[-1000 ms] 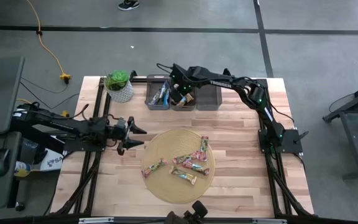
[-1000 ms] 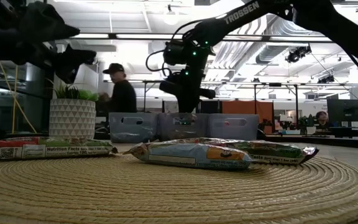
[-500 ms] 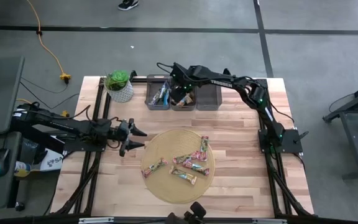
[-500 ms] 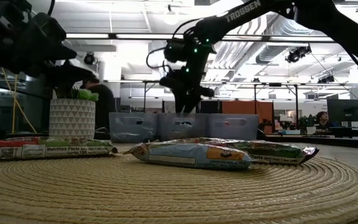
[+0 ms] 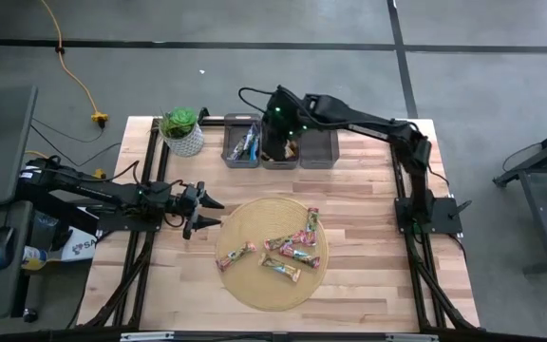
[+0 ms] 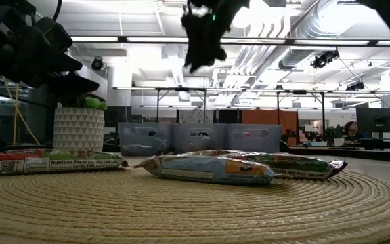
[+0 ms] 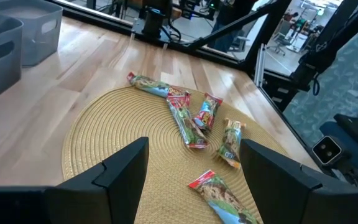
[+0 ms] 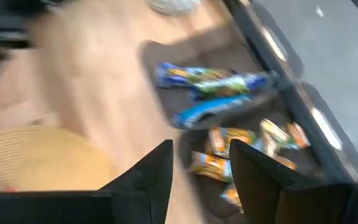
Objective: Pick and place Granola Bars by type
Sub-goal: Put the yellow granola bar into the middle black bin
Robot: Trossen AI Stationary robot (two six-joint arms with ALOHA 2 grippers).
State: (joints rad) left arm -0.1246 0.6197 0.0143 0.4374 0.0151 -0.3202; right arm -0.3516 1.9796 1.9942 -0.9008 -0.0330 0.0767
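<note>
Several granola bars (image 5: 283,249) with pink, green and tan wrappers lie flat on a round woven mat (image 5: 254,285); they also show in the left wrist view (image 7: 194,118). Three grey bins stand at the far edge: the left one (image 5: 240,144) holds blue/green bars (image 8: 213,81), the middle one (image 5: 291,150) holds brown/tan bars (image 8: 225,140). My right gripper (image 8: 201,180) (image 6: 196,61) is open and empty, high above the middle bin. My left gripper (image 7: 194,180) is open and empty, just left of the mat (image 5: 203,211).
A third grey bin (image 5: 319,147) stands to the right of the other two. A potted plant in a white pot (image 5: 182,131) stands at the far left corner. Bare wood lies between the mat and the bins and to the mat's right.
My right gripper has gone up from just above the middle bin and now hangs high over it, still empty. The bars on the mat have not moved.
</note>
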